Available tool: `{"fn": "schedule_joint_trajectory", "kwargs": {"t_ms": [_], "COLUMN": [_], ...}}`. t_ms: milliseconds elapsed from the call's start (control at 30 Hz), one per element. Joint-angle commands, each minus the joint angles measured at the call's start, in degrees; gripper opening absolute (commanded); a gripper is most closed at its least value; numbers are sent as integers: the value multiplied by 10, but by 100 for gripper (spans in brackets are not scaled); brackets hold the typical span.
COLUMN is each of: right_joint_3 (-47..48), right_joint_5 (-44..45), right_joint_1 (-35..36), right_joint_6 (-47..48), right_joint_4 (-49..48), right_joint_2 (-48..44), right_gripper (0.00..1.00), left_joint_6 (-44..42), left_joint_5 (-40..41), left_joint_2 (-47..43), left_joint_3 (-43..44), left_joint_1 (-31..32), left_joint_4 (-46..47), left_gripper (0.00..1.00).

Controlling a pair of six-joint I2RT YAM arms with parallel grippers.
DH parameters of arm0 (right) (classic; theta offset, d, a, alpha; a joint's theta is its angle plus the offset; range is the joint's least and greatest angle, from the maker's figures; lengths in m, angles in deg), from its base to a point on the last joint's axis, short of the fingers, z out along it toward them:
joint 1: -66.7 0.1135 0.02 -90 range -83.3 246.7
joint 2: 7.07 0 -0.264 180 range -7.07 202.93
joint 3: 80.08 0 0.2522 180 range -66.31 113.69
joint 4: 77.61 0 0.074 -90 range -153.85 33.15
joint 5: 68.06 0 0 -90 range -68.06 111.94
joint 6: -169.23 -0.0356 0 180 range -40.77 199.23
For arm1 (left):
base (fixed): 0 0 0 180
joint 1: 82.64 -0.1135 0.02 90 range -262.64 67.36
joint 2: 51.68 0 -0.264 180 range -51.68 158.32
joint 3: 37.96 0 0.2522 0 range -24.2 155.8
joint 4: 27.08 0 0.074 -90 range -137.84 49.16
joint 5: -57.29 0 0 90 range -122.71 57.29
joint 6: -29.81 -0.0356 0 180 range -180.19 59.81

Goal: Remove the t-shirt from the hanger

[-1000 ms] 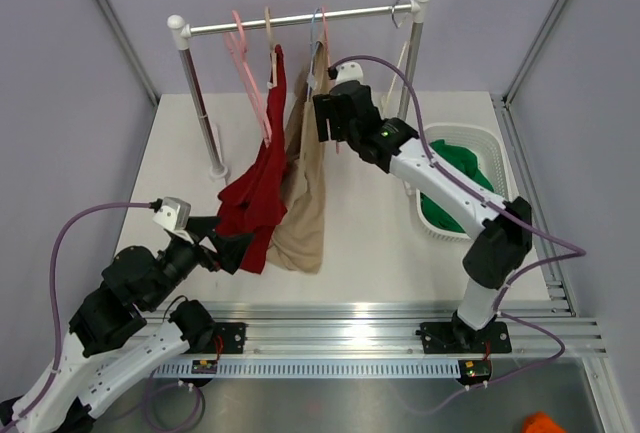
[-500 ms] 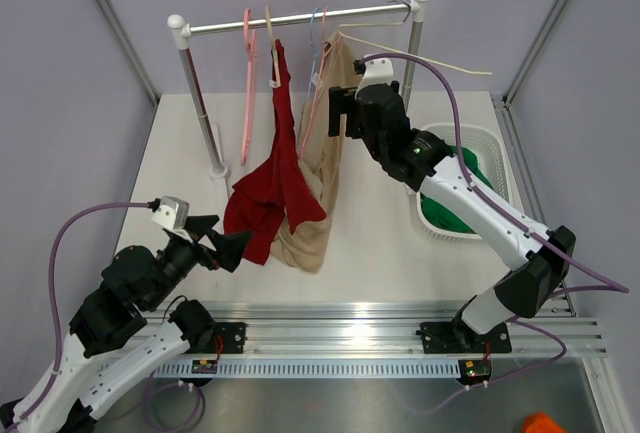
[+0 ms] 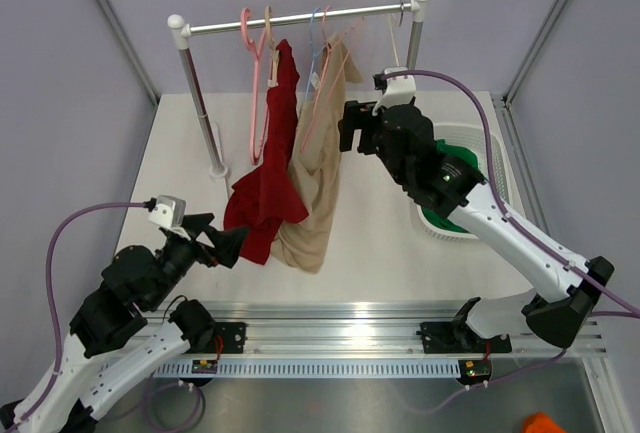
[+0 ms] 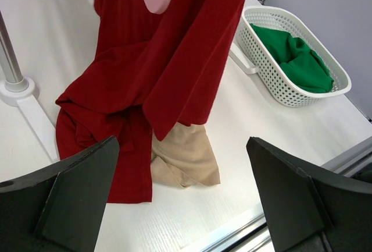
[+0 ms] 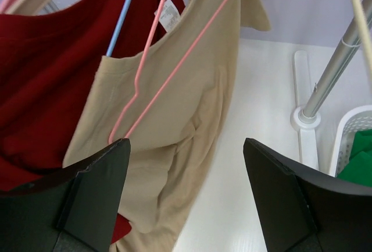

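A red t-shirt (image 3: 268, 178) and a beige t-shirt (image 3: 320, 178) hang from the rail (image 3: 300, 19), their hems pooled on the table. In the right wrist view the beige t-shirt (image 5: 192, 89) drapes over a thin pink wire hanger (image 5: 168, 71), beside a blue hanger (image 5: 122, 16) and the red t-shirt (image 5: 46, 77). My right gripper (image 3: 348, 127) is open just right of the beige shirt, holding nothing. My left gripper (image 3: 216, 243) is open low at the front left, facing the red t-shirt (image 4: 157, 71) and the beige hem (image 4: 186, 156).
A white basket (image 3: 497, 168) holding a green cloth (image 3: 458, 168) stands at the right. The rack's two posts (image 3: 198, 103) rise at the back, each on a white foot. A thick pink hanger (image 3: 258, 103) hangs empty left of the red shirt.
My right arm has drawn back to the right, away from the rack. The shirts and hangers have swung and shifted on the rail. The left arm has stayed put.
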Motion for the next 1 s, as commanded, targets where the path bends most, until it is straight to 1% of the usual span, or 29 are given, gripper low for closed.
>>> {"fn": "schedule_joint_trajectory", "kwargs": {"t_ms": [0, 67, 233, 300, 400, 433, 467, 533, 567, 700, 967], "right_joint_3": [-11, -13, -7, 2, 13, 16, 22, 32, 39, 86, 173], "right_joint_5": [-6, -12, -22, -18, -18, -18, -20, -28, -30, -28, 18], "right_joint_1": [4, 4, 21, 27, 33, 35, 37, 39, 43, 53, 66], "right_joint_6": [-12, -18, -18, -13, -10, -9, -8, -6, -5, -1, 25], "right_joint_4": [-29, -32, -43, -43, -46, -44, -48, -50, -45, -49, -61], "right_joint_2": [-34, -39, -41, -40, -38, -36, -32, -23, -10, 32, 137], "right_gripper": [85, 79, 70, 68, 63, 59, 48, 40, 31, 22, 22], "left_joint_6": [-1, -2, -1, -2, -4, -4, -4, -4, -4, -4, -5], "left_joint_5": [24, 23, 14, 14, 12, 11, 9, 8, 6, -3, -14], "left_joint_2": [3, 5, 6, 6, 6, 6, 5, 3, 3, 3, -1], "left_joint_3": [0, 1, 0, 0, 0, 0, 0, -1, -1, -1, -1], "left_joint_1": [-7, -12, -26, -27, -30, -32, -33, -35, -36, -42, -52], "left_joint_4": [26, 25, 26, 26, 27, 26, 26, 27, 26, 27, 27], "left_gripper": [99, 99, 99, 99, 99, 99, 99, 99, 99, 99, 99]}}
